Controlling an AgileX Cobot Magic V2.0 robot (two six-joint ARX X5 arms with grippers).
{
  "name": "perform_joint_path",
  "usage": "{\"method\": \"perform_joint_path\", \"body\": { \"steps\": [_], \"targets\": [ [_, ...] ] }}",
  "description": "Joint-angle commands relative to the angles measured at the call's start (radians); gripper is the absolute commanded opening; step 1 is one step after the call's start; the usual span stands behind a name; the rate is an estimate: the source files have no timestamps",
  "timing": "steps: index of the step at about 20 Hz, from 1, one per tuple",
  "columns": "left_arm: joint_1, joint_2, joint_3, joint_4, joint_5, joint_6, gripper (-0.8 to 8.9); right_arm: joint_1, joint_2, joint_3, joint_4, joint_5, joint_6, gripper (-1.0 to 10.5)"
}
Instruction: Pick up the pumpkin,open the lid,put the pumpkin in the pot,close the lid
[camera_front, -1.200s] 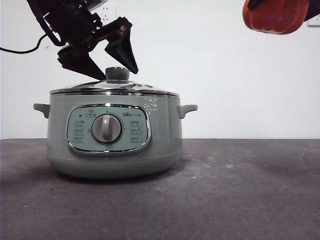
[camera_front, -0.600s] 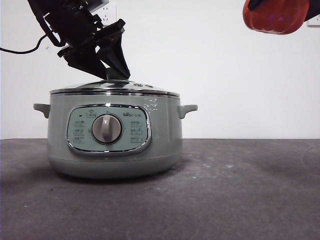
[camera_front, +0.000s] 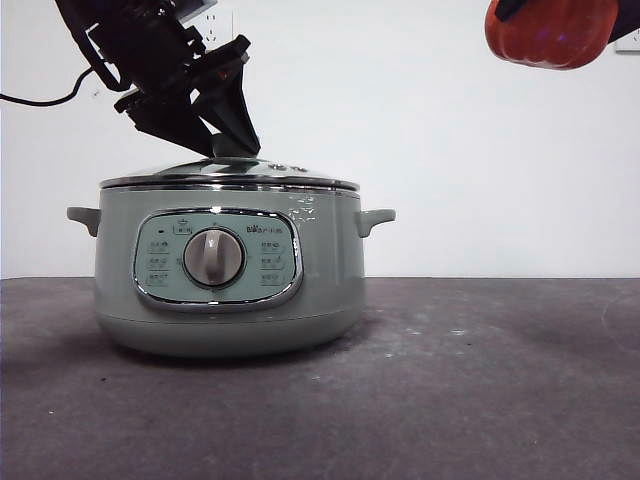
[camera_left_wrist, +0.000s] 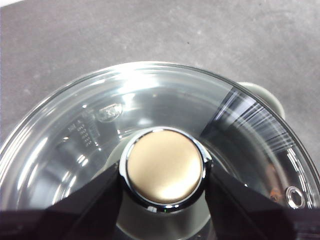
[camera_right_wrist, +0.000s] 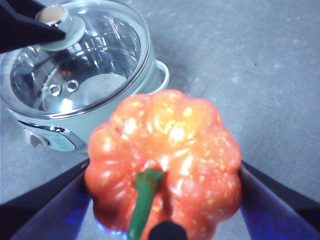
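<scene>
A: The left tool (camera_left_wrist: 162, 175) has its jaws clamped on either side of the lid's knob (camera_left_wrist: 165, 170), straight above the pot (camera_front: 228, 270); the lid (camera_front: 230, 178) sits level on the rim.

B: And the pumpkin (camera_right_wrist: 165, 165)?

A: Gripped in the right tool (camera_right_wrist: 162, 200), high and well off to the pot's handle side (stem towards the wrist). The lid must rise straight up first.

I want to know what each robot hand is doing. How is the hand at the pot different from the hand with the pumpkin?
The left gripper is low over the pot, jaws shut on the lid knob; the right gripper is high up and off to the side, away from the pot.
The left gripper's lid sits on the pot; the right gripper's pumpkin hangs in the air.
Both grip with two black jaws.
</scene>
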Motion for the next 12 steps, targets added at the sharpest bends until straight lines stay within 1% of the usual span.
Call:
{"method": "perform_joint_path", "body": {
  "steps": [1, 3, 8, 11, 12],
  "targets": [
    [-0.004, -0.043, 0.021, 0.032, 0.016, -0.016, -0.08, 0.002, 0.000, 0.002, 0.007, -0.001, -0.002, -0.1],
    [-0.003, -0.072, 0.025, 0.034, 0.010, -0.015, -0.08, 0.002, 0.002, 0.002, 0.009, -0.001, -0.002, -0.1],
    [0.006, -0.178, 0.064, -0.049, -0.022, -0.015, -0.08, 0.002, 0.006, 0.002, 0.046, -0.005, -0.002, -0.1],
    [0.013, -0.274, 0.105, -0.162, -0.067, -0.014, -0.08, 0.006, 0.041, 0.002, 0.103, -0.080, 0.003, -0.1],
    [0.018, -0.309, 0.112, -0.193, -0.080, -0.015, -0.09, 0.012, 0.058, 0.002, 0.133, -0.080, 0.008, -0.1]
  ]
}}
